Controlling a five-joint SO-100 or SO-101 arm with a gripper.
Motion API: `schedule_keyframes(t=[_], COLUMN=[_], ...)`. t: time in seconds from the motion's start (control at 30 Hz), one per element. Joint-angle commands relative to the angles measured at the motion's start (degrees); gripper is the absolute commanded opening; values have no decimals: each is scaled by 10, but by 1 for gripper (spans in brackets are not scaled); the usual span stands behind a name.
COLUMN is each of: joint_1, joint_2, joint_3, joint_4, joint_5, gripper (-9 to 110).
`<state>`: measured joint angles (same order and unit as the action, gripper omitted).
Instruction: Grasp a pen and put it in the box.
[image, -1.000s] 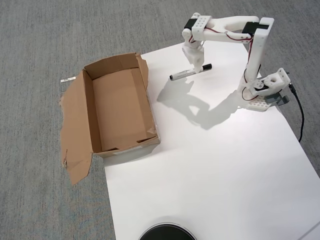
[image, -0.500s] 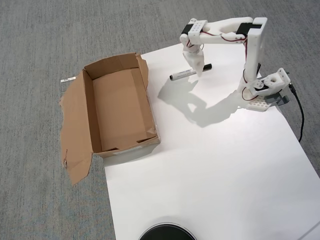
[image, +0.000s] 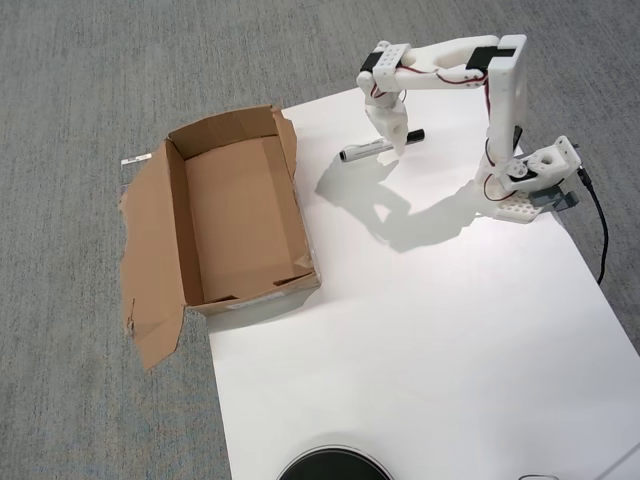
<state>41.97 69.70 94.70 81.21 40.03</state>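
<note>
In the overhead view the pen (image: 365, 150), white with a black cap at its right end, lies slanted on the white table near the far edge. My white gripper (image: 398, 142) points down over the pen's capped end, with one finger (image: 401, 139) crossing the barrel. The view does not show how wide the jaws stand or whether they hold the pen. The box (image: 240, 215), open brown cardboard with ragged flaps splayed out, sits to the left, on the table with its left flap out over the grey carpet. Its inside is empty.
The arm's base (image: 527, 180) stands at the table's right far corner, with a black cable (image: 600, 235) trailing off the edge. A dark round object (image: 335, 466) shows at the bottom edge. The white table surface (image: 420, 330) spreads below the arm.
The arm's upper links have shifted a little to the left and the gripper has settled over the pen. The pen and the box have stayed where they were.
</note>
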Motion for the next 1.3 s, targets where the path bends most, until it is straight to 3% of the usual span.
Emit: schedule_keyframes(t=[0.0,0.23,0.5,0.83,1.27], joint_1=[6,7,7,1,-3], joint_2=[-7,-18,-21,-5,229], joint_3=[5,6,5,-4,-4], joint_4=[-5,-4,-4,-4,4], joint_5=[0,-5,-7,-7,-1], gripper=[20,19,-1,1,1])
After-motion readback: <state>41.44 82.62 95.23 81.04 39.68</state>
